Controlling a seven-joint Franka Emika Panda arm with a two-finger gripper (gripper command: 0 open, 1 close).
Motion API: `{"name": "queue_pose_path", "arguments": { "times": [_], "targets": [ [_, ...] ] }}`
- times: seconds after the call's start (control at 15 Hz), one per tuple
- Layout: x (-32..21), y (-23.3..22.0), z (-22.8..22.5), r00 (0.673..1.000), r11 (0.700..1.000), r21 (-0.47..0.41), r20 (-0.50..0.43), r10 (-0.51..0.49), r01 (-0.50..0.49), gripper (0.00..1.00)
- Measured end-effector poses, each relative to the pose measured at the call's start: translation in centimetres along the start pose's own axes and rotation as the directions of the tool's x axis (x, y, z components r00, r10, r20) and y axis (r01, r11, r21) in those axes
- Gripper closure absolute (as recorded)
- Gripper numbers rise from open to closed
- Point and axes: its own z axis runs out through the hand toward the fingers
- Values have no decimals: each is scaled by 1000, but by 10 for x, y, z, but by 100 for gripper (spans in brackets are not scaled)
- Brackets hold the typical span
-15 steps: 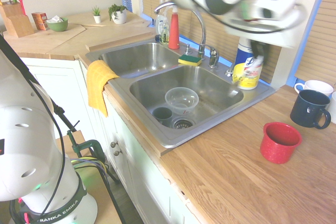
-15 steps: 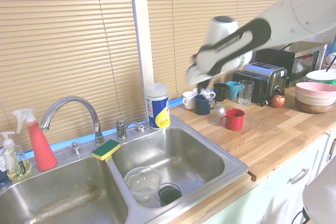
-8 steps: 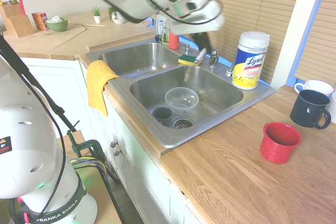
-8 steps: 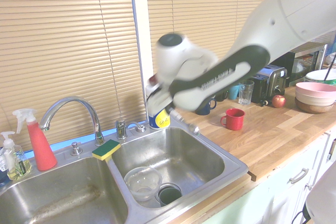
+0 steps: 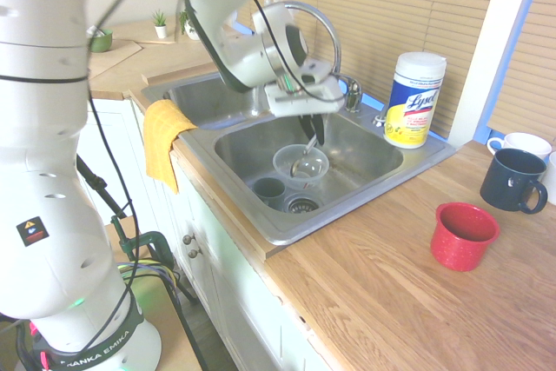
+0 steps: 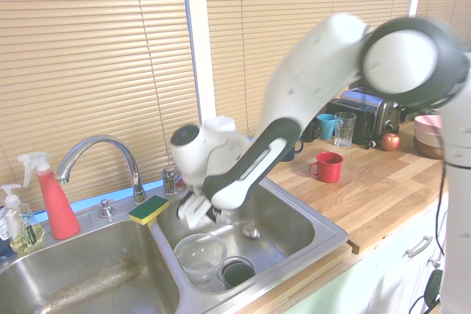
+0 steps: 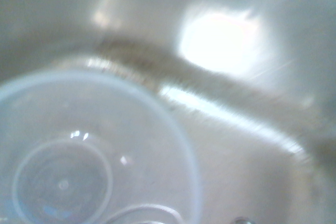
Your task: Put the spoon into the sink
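One light, rigid spoon (image 5: 297,166), probably slippery at its smooth metal end, hangs tilted above the basin of the sink (image 5: 282,234), its slim handle, the preferred grasp point, clamped in the closed gripper (image 5: 315,134).

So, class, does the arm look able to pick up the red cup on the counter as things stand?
Probably not yet: the fingers appear closed on the spoon, so they'd likely need to release it first. Otherwise the way seems free, as nothing covers or crowds the red cup.
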Motion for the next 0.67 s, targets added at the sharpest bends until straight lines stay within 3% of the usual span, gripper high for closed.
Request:
{"name": "queue_pose_path", "arguments": {
  "times": [0.33,0.53,0.6,0.67],
  "targets": [
    [1,12,34,983,994,-97,168,71,-56,100],
    [16,17,32,972,989,-131,212,99,-72,100],
    [18,18,32,971,987,-141,218,100,-70,0],
    [19,19,32,970,987,-148,221,99,-66,0]
  ]
}}
